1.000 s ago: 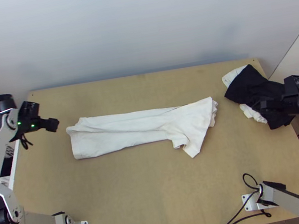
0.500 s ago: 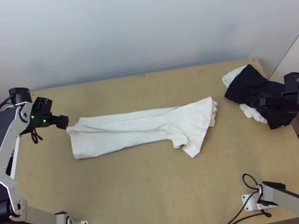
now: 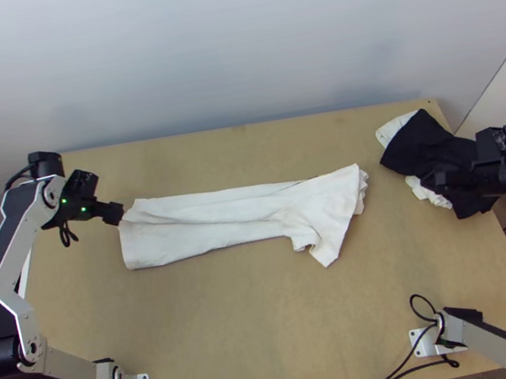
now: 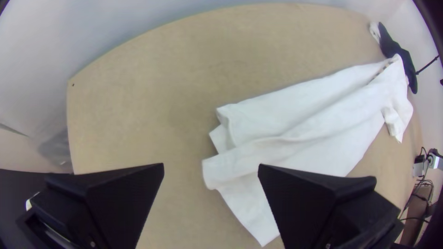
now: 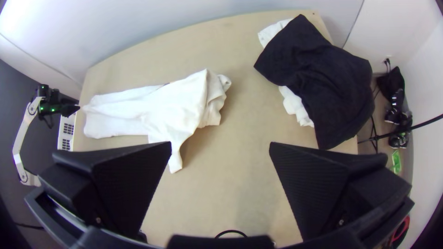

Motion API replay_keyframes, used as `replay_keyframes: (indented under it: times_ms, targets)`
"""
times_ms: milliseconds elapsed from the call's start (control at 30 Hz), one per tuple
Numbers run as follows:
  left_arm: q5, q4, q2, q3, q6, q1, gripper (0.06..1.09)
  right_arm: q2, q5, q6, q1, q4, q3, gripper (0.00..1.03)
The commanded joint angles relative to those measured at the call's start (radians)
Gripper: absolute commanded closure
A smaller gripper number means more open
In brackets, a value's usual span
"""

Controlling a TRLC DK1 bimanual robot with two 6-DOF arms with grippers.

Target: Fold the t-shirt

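One end of the white t-shirt sits just by the L claw, wide & empty, def. the nearer; its long axis runs across the table twd the R claw, also wide, empty.

T-shirt: is showing wrinkled, matt cloth
Black garment: is showing matt cloth
Table: is showing smooth, matt wood
Left arm: is showing satin metal

A pale, plain wall stands just behind the light wooden table.
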Motion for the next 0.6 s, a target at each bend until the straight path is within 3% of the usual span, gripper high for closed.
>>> replay_keyframes:
  times_ms: [0, 567]
  targets:
    - [-0.001, -0.009, 0.013, -0.011, -0.021, -0.034, 0.10, -0.034, 0.001, 0.002, 0.052, -0.027, -0.016, 0.05]
    - [0.012, -0.076, 0.050, 0.067, -0.086, -0.118, 0.10, 0.006, 0.010, -0.018, 0.141, 0.024, -0.044, 0.05]
